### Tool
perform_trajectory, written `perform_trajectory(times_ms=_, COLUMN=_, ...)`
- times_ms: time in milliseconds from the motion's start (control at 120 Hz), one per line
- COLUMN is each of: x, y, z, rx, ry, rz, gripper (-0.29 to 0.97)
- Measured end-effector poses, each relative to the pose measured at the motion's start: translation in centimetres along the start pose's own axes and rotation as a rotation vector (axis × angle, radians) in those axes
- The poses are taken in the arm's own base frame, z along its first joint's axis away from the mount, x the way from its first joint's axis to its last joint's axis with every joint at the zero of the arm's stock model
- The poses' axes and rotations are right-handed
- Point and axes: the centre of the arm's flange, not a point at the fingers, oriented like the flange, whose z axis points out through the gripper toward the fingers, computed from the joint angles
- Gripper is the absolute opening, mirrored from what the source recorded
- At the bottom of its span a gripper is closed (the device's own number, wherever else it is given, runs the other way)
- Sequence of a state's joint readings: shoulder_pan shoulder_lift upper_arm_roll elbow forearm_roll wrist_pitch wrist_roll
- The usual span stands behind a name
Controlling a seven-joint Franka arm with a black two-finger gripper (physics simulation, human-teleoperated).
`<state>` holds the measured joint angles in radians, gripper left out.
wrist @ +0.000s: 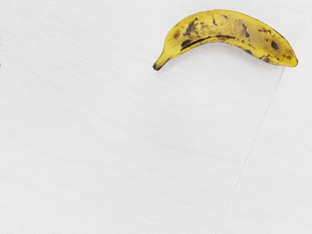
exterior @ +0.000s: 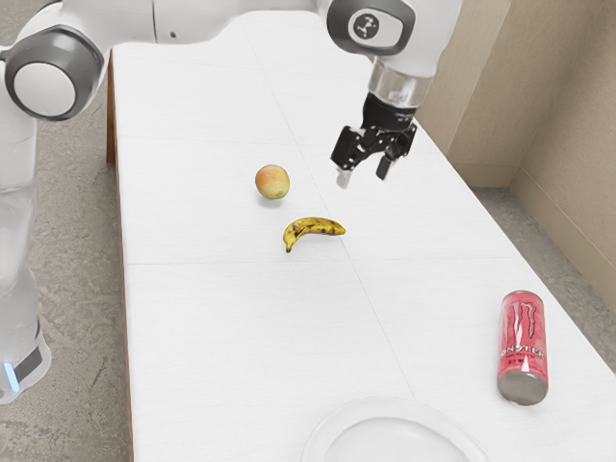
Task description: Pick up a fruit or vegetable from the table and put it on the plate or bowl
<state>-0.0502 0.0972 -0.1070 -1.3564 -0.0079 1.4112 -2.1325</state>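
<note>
Above the table (exterior: 212, 327) the pincer (exterior: 363, 176) hangs open and empty, near the banana (exterior: 314, 229) but not touching it. The step is the approach. Next it must centre over the banana, descend and close, then carry it to the plate (exterior: 332, 423) at the near edge.

Arm (exterior: 221, 19): glossy white shell, rounded tubular links. Large joint cap (exterior: 43, 82): grey ring round a white disc. Wrist joint cap (exterior: 369, 26): dark grey ring round a white face, small dark emblem at centre. Silver metal collar (exterior: 397, 89) beneath it. Gripper (exterior: 363, 176): black, blocky body, two short fingers, one tip pale. Base (exterior: 19, 366): white, dark grey band, small blue light.
</note>
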Motion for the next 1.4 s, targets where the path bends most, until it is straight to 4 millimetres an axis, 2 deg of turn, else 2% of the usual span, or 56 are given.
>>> perform_trajectory(times_ms=158, x=1.1, y=0.9, z=0.2, rx=0.0, ry=0.003, rz=-0.104, gripper=0.68)
perform_trajectory(times_ms=358, x=0.8, y=1.4, z=1.1, rx=0.014, ry=0.009, rz=-0.175, gripper=0.68)
perform_trajectory(times_ms=475, x=-0.2, y=1.4, z=2.0, rx=0.028, ry=0.015, rz=-0.167, gripper=0.68)
perform_trajectory(times_ms=608, x=-2.4, y=1.4, z=3.5, rx=0.061, ry=-0.026, rz=-0.038, gripper=0.68)
perform_trajectory(times_ms=658, x=-3.6, y=0.8, z=3.7, rx=0.067, ry=-0.038, rz=0.03, gripper=0.68)
perform_trajectory(times_ms=733, x=-4.8, y=0.4, z=2.6, rx=0.044, ry=-0.069, rz=0.11, gripper=0.68)
perform_trajectory(times_ms=800, x=-3.6, y=1.4, z=2.3, rx=0.033, ry=-0.083, rz=0.139, gripper=0.68)
perform_trajectory(times_ms=908, x=0.4, y=5.1, z=3.9, rx=0.044, ry=-0.088, rz=0.175, gripper=0.68)
perform_trajectory(times_ms=967, x=1.8, y=6.2, z=4.4, rx=0.031, ry=-0.058, rz=0.234, gripper=0.68)
perform_trajectory(times_ms=1008, x=1.7, y=6.2, z=4.6, rx=0.023, ry=-0.038, rz=0.294, gripper=0.68)
perform_trajectory(times_ms=1092, x=-1.1, y=4.7, z=5.3, rx=0.024, ry=-0.008, rz=0.433, gripper=0.68)
perform_trajectory(times_ms=1142, x=-1.9, y=4.2, z=5.4, rx=0.018, ry=0.011, rz=0.5, gripper=0.68)
perform_trajectory(times_ms=1242, x=-1.5, y=4.4, z=5.2, rx=-0.004, ry=0.082, rz=0.639, gripper=0.68)
perform_trajectory(times_ms=1275, x=-0.7, y=4.9, z=5.1, rx=-0.008, ry=0.101, rz=0.687, gripper=0.68)
perform_trajectory(times_ms=1333, x=2.0, y=6.6, z=5.1, rx=-0.004, ry=0.122, rz=0.757, gripper=0.68)
perform_trajectory(times_ms=1400, x=5.4, y=9.4, z=6.6, rx=0.015, ry=0.115, rz=0.83, gripper=0.68)
